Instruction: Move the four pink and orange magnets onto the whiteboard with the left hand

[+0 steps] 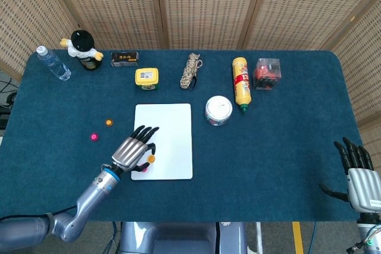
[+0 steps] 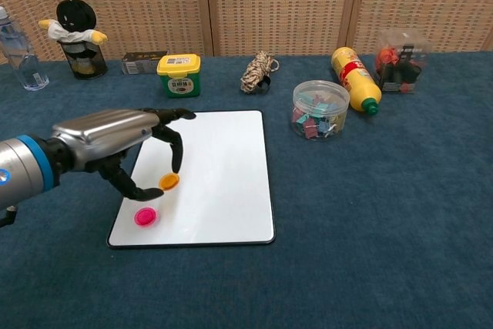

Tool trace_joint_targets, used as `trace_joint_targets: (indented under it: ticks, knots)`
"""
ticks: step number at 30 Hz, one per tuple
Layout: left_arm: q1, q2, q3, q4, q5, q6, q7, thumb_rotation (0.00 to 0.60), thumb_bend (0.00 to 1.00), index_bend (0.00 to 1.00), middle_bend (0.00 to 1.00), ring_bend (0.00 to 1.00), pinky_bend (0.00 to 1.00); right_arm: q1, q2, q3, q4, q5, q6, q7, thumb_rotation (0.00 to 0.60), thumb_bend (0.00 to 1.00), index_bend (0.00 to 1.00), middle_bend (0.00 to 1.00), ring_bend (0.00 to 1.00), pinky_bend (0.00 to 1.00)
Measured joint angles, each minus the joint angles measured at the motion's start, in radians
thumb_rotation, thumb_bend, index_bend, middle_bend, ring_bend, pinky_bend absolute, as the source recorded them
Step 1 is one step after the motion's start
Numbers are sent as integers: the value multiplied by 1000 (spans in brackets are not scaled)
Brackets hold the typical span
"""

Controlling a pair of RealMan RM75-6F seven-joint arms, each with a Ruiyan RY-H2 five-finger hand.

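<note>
Black fingertips [image 2: 176, 161] of left hand [image 2: 115, 140] curled downward over whiteboard [image 2: 219, 182], thumb and a finger either side of an orange magnet [image 2: 169, 181]; actual pinch contact not resolvable, so held or merely bracketed cannot be told. Silver, metallic back of hand, dark jointed fingers, blue band at wrist.

Just under the thumb, toward the near edge: a round glossy pink magnet on board [image 2: 145, 216], lying flat. In head view that pink disc mostly hidden beneath the fingers, only the orange disc [image 1: 151, 159] peeking out beside left hand [image 1: 132, 150] on whiteboard [image 1: 169, 129].

Well left of the fingers, off the board on the felt-like blue tablecloth [image 1: 268, 147]: a loose orange magnet [image 1: 109, 122] and a loose pink magnet [image 1: 93, 137], seen only from the head camera; chest view cuts them off behind the forearm.

Whiteboard smooth, white, rectangular, thin dark rim with rounded corners.

Right hand [image 1: 359, 173] at far lower corner in head view alone, fingers spread and upright, nothing in them; absent from chest view.

Beyond the fingers, past the board: yellow-lidded green tub [image 2: 179, 75], braided rope bundle [image 2: 258, 72], clear round jar of clips [image 2: 320, 109].
</note>
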Motion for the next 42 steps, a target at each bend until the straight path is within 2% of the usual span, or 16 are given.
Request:
trace_joint_targets:
  ticks: [2, 4, 6, 10, 15, 20, 23, 33, 42]
  knots:
    - [-7, -22, 1, 0, -18, -6, 26, 600, 316, 538, 0, 0, 0, 0, 1, 0, 0, 1, -1, 2, 600, 0, 0, 0, 0, 0]
    - [-15, -43, 2, 4, -42, -15, 48, 600, 285, 442, 0, 0, 0, 0, 2, 0, 0, 1, -1, 5, 600, 0, 0, 0, 0, 0]
    - [-22, -57, 5, 9, -58, -27, 61, 600, 247, 301, 0, 0, 0, 0, 3, 0, 1, 1, -2, 6, 600, 0, 0, 0, 0, 0]
    - [-28, -61, 7, 10, -67, -38, 53, 600, 211, 210, 0, 0, 0, 0, 3, 0, 1, 1, -3, 7, 600, 0, 0, 0, 0, 0]
    - [-19, -35, 0, 19, -59, -13, 23, 600, 231, 217, 0, 0, 0, -1, 4, -1, 1, 0, -2, 8, 600, 0, 0, 0, 0, 0]
    - [10, 31, -10, 76, -63, 24, -24, 600, 275, 350, 0, 0, 0, -1, 4, -1, 1, 1, -2, 6, 600, 0, 0, 0, 0, 0]
    - [30, 63, -13, 134, -78, 31, -62, 600, 298, 376, 0, 0, 0, -1, 4, -1, 0, 1, -3, 2, 600, 0, 0, 0, 0, 0]
    - [82, 111, -13, 333, -113, -11, -228, 600, 304, 402, 0, 0, 0, -1, 0, 0, -4, 3, -1, -14, 600, 0, 0, 0, 0, 0]
    - [98, 88, -4, 451, -106, -56, -305, 600, 306, 404, 0, 0, 0, -2, -3, 1, -5, 7, 1, -23, 600, 0, 0, 0, 0, 0]
